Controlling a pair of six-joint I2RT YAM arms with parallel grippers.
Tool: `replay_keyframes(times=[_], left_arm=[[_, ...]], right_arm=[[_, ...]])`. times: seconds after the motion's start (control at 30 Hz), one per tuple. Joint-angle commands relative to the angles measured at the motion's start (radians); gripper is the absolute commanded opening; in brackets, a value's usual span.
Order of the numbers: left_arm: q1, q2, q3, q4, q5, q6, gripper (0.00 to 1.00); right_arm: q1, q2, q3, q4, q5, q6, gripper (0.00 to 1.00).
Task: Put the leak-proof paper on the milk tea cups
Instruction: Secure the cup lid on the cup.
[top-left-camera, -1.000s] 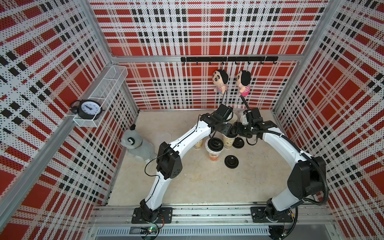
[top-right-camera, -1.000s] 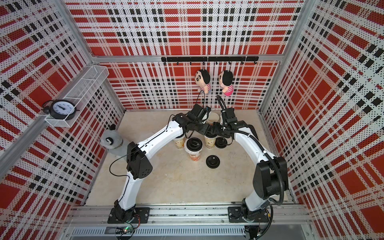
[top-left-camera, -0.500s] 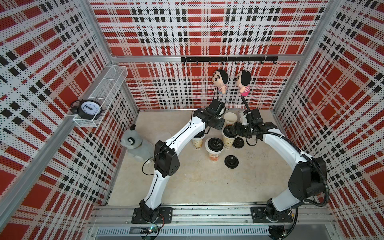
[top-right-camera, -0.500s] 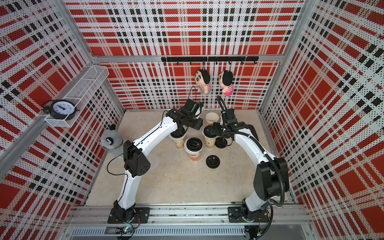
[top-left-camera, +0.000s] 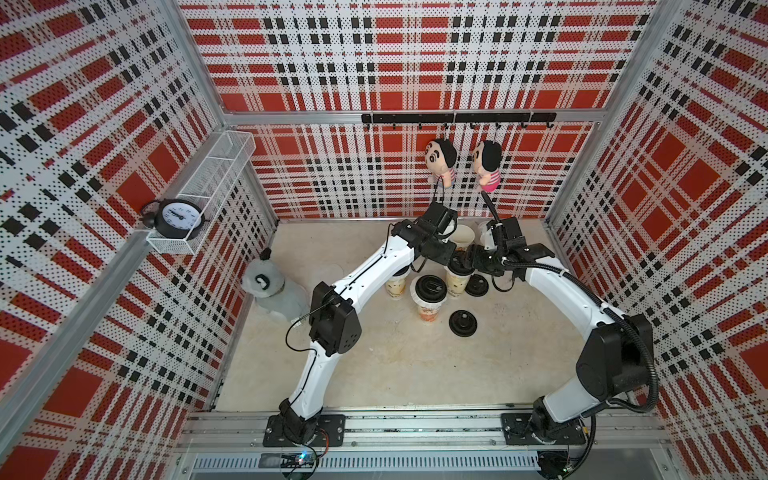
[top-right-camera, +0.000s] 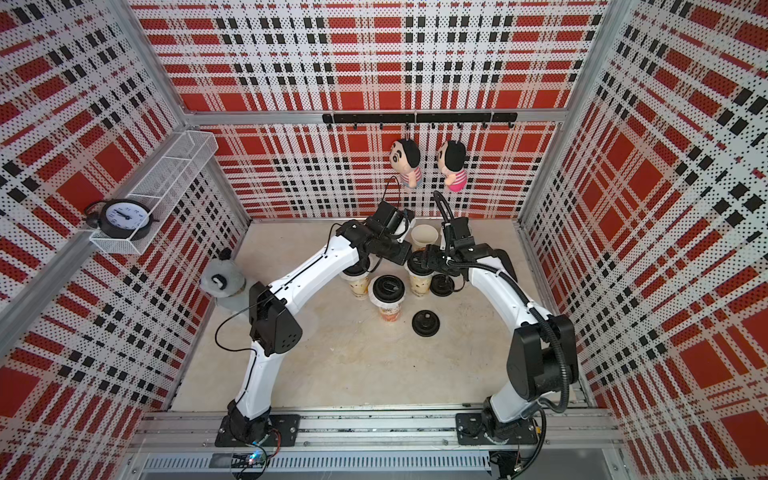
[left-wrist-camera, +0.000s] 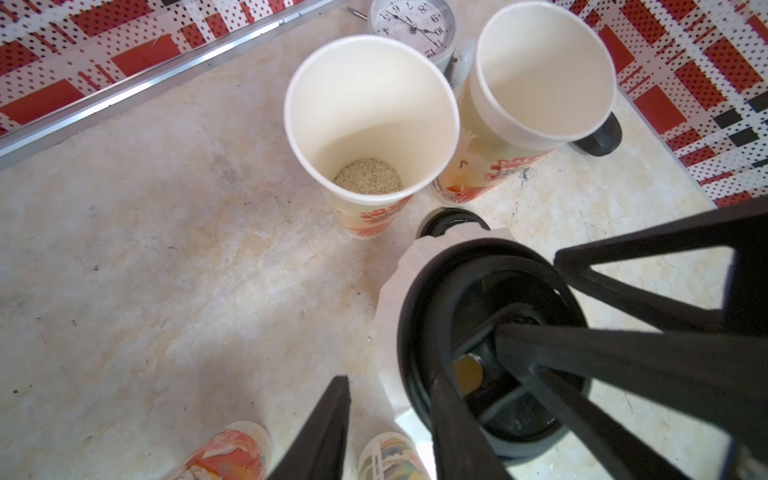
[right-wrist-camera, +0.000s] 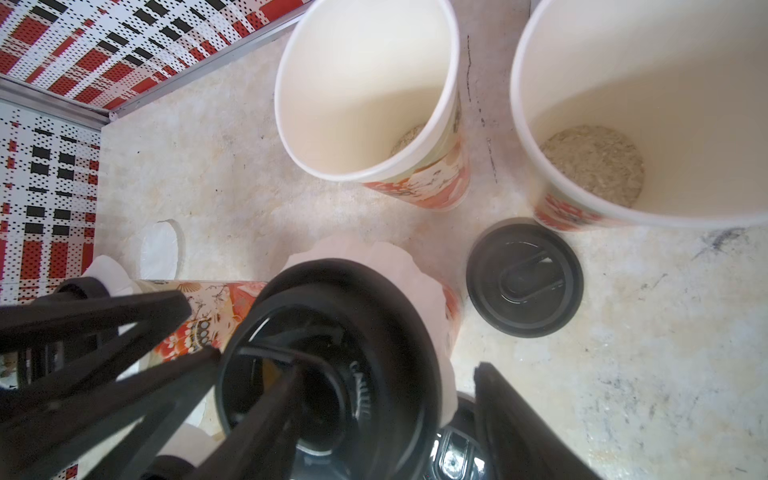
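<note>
Since a second ago my left arm's wrist has turned slightly, showing more of an open milk tea cup (top-left-camera: 462, 237) at the back. My left pincer (left-wrist-camera: 390, 380) and right pincer (right-wrist-camera: 386, 365) stand part open, each straddling the rim of one black lid (left-wrist-camera: 490, 332), gripping nothing. Leak-proof paper (left-wrist-camera: 395, 286) frills out beneath that lid, atop the lidded milk tea cup (top-left-camera: 456, 284) mid-worktop (top-left-camera: 395, 365).
</note>
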Motion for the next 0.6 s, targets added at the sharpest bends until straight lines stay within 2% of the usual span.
replay_keyframes(times=[0.0, 0.43, 0.57], left_arm=[[-0.006, -0.019, -0.022, -0.013, 0.015, 0.007, 0.37], [-0.016, 0.017, -0.034, -0.034, -0.027, 0.009, 0.36], [-0.024, 0.032, -0.055, -0.061, -0.061, 0.012, 0.33]], right_arm=[[0.007, 0.025, -0.036, -0.101, 0.059, -0.006, 0.67], [0.007, 0.030, -0.042, -0.102, 0.053, -0.008, 0.67], [0.006, 0.033, -0.052, -0.101, 0.052, -0.008, 0.66]])
